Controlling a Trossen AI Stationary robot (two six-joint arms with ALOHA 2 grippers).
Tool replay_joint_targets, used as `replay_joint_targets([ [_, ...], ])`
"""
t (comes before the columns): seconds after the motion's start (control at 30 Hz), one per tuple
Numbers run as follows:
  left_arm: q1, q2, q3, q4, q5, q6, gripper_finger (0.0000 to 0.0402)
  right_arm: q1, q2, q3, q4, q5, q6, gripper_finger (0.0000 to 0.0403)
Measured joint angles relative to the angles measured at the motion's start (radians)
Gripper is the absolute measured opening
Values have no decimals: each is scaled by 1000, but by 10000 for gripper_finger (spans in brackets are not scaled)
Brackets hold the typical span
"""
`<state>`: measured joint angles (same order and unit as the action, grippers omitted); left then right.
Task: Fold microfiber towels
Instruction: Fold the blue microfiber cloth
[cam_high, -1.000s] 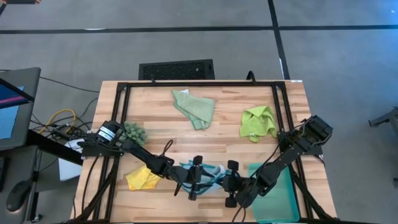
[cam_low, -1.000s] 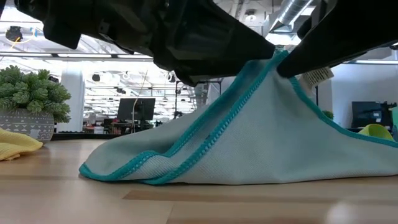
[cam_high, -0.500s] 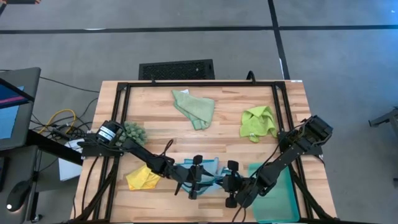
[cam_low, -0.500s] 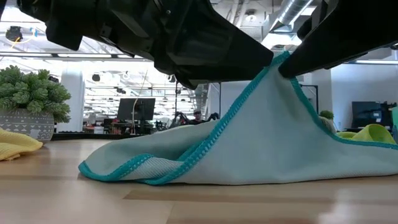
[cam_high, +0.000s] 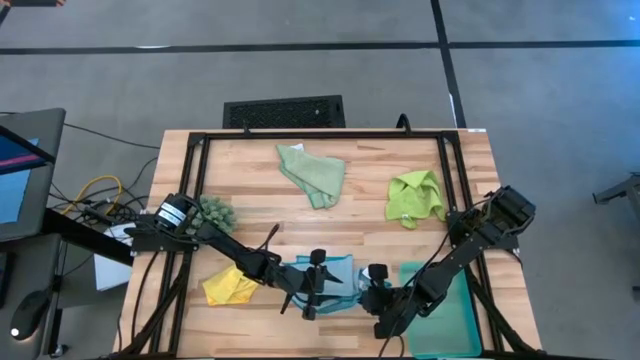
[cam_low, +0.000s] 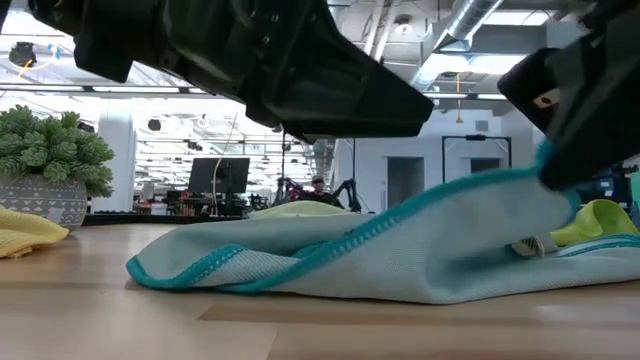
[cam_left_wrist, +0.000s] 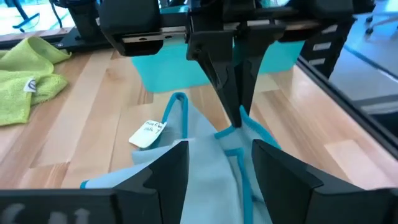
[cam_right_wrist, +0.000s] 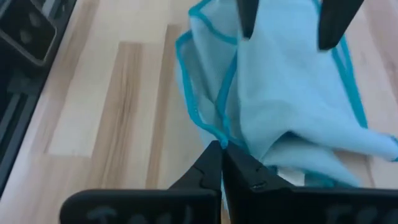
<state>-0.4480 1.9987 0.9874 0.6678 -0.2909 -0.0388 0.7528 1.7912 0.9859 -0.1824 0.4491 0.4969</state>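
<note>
The right end effector (cam_high: 371, 287) pinches the light blue towel's (cam_high: 335, 272) edge beside the teal tray (cam_high: 455, 322); the left end effector (cam_high: 322, 286) hovers spread above the towel.

Even overhead lighting is illuminating the table (cam_high: 370, 165) brightly. Ceiling strip lights (cam_low: 150, 90) are glaring in the low view; wrist views are blurring nearby.
</note>
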Motion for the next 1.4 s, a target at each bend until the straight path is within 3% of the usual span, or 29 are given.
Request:
replay_joint_targets([
  [0.57,84,112,0,36,18,-129,169,9,84,-1,-1,-85,-34,28],
  [0.83,116,113,0,1,17,-175,169,0,83,0,3,-55,-56,27],
  [0.97,108,109,0,8,24,-158,169,-10,83,0,11,2,-60,27],
  [1.23,56,53,1,31,17,-74,169,-9,96,1,135,3,-187,27],
  [1.4,55,52,1,10,16,-64,169,-16,95,1,127,1,-212,27],
])
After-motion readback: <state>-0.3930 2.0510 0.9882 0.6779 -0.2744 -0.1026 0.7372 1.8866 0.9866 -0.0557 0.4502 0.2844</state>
